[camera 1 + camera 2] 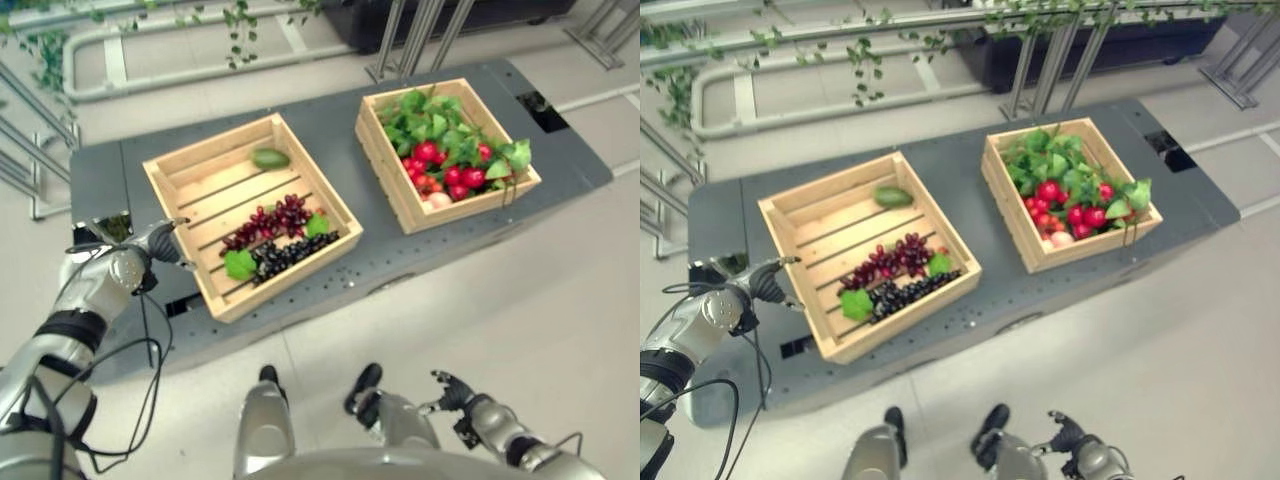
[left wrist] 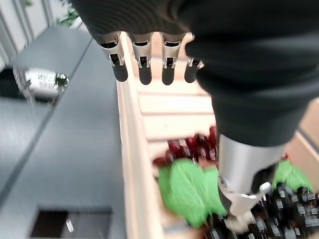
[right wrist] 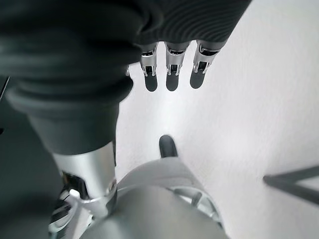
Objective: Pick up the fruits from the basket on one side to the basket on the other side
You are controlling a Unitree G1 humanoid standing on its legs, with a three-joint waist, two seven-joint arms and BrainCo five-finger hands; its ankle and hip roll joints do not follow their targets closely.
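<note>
The left wooden crate (image 1: 178, 178) holds a green fruit (image 1: 270, 158), red grapes (image 1: 276, 217), dark grapes (image 1: 287, 255) and green leaves. The right crate (image 1: 400, 205) is piled with red fruits (image 1: 462, 177) under leaves, with a pale fruit (image 1: 438, 200) at its front. My left hand (image 1: 155, 245) hovers just outside the left crate's near-left wall, open and holding nothing. Its wrist view shows straight fingers (image 2: 144, 69) over the crate wall (image 2: 133, 164), with red grapes (image 2: 193, 147) and a leaf (image 2: 189, 191) beyond. My right hand (image 1: 460, 392) hangs low over the floor, fingers (image 3: 172, 74) relaxed and empty.
Both crates sit on a grey table (image 1: 330, 125) with a dark cutout (image 1: 540, 105) at its far right and a shiny patch (image 1: 112, 228) at its left end. Metal railings with hanging vines (image 1: 235, 40) run behind the table.
</note>
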